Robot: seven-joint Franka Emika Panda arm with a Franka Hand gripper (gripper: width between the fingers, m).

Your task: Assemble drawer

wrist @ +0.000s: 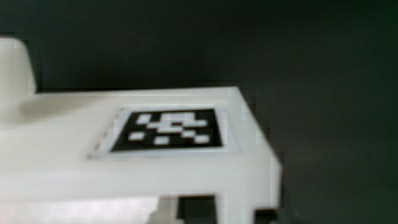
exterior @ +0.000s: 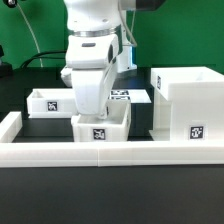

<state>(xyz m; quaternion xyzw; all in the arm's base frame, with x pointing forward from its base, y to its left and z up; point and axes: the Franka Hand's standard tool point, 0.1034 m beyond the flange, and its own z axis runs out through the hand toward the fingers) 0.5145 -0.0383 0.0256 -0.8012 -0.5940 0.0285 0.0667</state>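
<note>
We stand at the middle tray (exterior: 100, 125); fingers hidden, grip we cannot tell; next it should slide into the box (exterior: 185, 105).

- gripper (exterior: 95, 108): the near tray (exterior: 100, 130) is hiding its fingertips, so the gap between them is out of sight.
- marker board (exterior: 128, 96): the arm (exterior: 90, 50) is covering most of it.
- tall box (exterior: 190, 100): the exterior view's right edge is clipping it.
- white tagged part (wrist: 71, 120): in the wrist view it is showing blurred and running off the picture, so it cannot be identified.
</note>
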